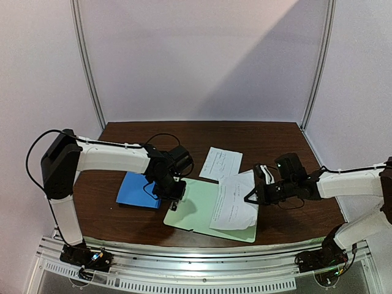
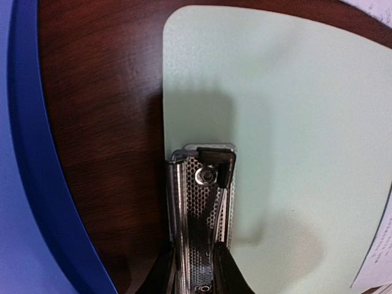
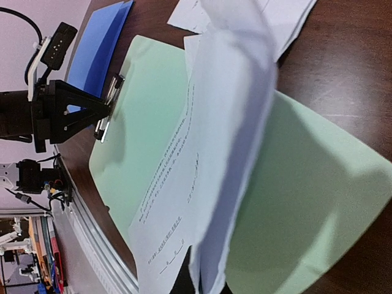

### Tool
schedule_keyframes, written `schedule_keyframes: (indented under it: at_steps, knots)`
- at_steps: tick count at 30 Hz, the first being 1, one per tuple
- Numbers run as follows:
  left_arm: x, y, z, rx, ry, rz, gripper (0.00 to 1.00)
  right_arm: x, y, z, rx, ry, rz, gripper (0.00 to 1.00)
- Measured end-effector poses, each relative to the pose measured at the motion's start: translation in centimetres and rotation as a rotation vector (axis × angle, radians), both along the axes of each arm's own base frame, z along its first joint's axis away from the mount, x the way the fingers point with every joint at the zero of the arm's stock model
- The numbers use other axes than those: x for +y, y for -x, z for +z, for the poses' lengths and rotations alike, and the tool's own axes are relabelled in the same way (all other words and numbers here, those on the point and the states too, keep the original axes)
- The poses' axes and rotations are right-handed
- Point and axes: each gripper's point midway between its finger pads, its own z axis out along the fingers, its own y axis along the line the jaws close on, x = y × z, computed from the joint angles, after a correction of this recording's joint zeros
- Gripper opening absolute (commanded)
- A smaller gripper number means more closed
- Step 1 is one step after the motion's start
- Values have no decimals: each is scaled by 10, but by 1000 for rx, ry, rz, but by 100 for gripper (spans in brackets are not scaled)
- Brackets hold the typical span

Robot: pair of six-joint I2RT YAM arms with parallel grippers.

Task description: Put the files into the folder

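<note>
The blue folder [image 1: 138, 191] lies closed on the table at the left; it also shows in the left wrist view [image 2: 24, 184] and the right wrist view [image 3: 98, 55]. One white sheet [image 1: 233, 202] lies curled over the pale green clipboard [image 1: 199, 214]. My right gripper [image 1: 254, 196] is shut on this sheet's right edge, and the sheet [image 3: 202, 184] is lifted and folded over there. The second sheet [image 1: 220, 163] lies flat behind the clipboard. My left gripper [image 2: 196, 275] is shut on the clipboard's metal clip [image 2: 199, 208], at the clipboard's left end [image 1: 173, 195].
The clipboard [image 2: 294, 122] lies between the folder and the right arm, reaching close to the table's front edge [image 1: 202, 242]. A metal rail [image 1: 202, 269] runs along the front. White walls enclose the back and sides.
</note>
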Motion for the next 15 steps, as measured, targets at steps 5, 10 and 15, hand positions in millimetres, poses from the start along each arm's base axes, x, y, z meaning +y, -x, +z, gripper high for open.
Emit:
schedule_keyframes:
  at_steps: [5, 10, 15]
  knots:
    - [0, 0, 0, 1, 2, 8, 0, 38, 0, -2, 55, -30, -29, 0]
    - [-1, 0, 0, 0, 7, 15, 0, 80, -7, 3, 74, -81, -54, 0]
    - [-2, 0, 0, -5, 20, 27, 0, 107, -20, 6, 82, -120, -87, 0]
